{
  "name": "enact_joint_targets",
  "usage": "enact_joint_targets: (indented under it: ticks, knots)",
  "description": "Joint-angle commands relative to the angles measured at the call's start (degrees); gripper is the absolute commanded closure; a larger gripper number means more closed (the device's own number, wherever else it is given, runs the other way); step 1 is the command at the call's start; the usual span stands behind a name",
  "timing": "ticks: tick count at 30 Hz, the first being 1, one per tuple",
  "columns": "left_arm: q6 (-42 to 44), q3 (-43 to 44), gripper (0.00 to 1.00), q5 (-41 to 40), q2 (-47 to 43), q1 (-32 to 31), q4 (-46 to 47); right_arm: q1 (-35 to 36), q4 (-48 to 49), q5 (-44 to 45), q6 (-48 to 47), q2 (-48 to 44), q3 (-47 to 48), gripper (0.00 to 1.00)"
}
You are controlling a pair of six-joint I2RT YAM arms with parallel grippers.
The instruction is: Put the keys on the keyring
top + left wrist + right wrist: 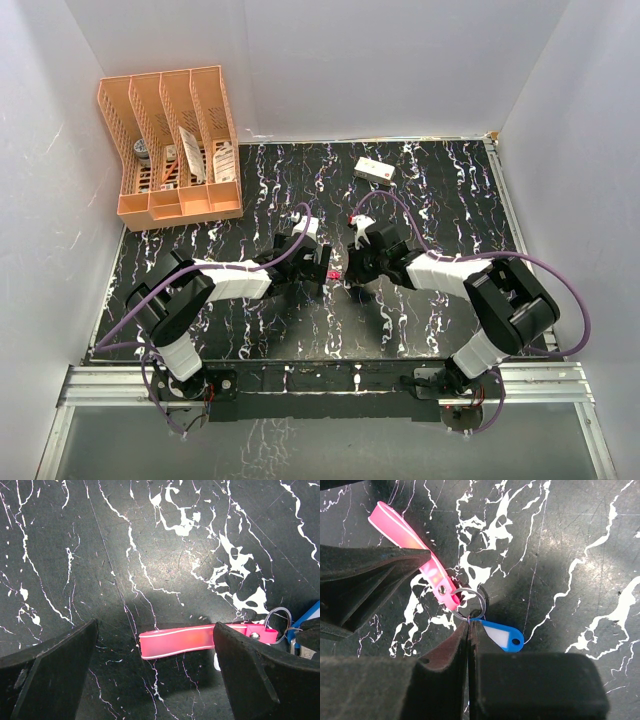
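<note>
A slim pink strap (180,641) lies flat on the black marbled table (150,540), between the wide-apart fingers of my left gripper (155,647), which is open and touches nothing. The pink strap's riveted end hangs on a metal keyring (482,600). A blue key (505,636) tag with a pale face lies right beside the ring, its pointed end at my right gripper's tips. My right gripper (468,624) is shut, its tips pinching the ring's lower edge. From above, both grippers (322,272) (347,270) meet at mid-table around the pink strap (331,272).
An orange file organiser (170,150) with several papers stands at the back left. A white rectangular box (375,171) lies at the back, right of centre. White walls close in the table on three sides.
</note>
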Motion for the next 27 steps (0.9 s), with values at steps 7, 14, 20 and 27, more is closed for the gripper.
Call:
enact_joint_targets:
  ticks: [7, 14, 20, 27]
  knots:
    - [-0.6, -1.4, 0.02, 0.5, 1.5, -0.2, -4.3, 0.4, -0.2, 3.5, -1.1, 0.2, 3.2, 1.0]
    - [-0.6, -1.3, 0.02, 0.5, 1.7, -0.2, -4.3, 0.4, -1.6, 5.4, -1.5, 0.2, 4.0, 1.0]
    - [-0.5, -1.3, 0.02, 0.4, 1.6, -0.2, -4.3, 0.4, -2.0, 6.6, -1.6, 0.1, 4.3, 1.0]
    - [-0.4, -1.2, 0.02, 0.7, 1.8, -0.1, -4.2, 0.4, -2.5, 8.0, -2.8, -0.1, 4.9, 1.0]
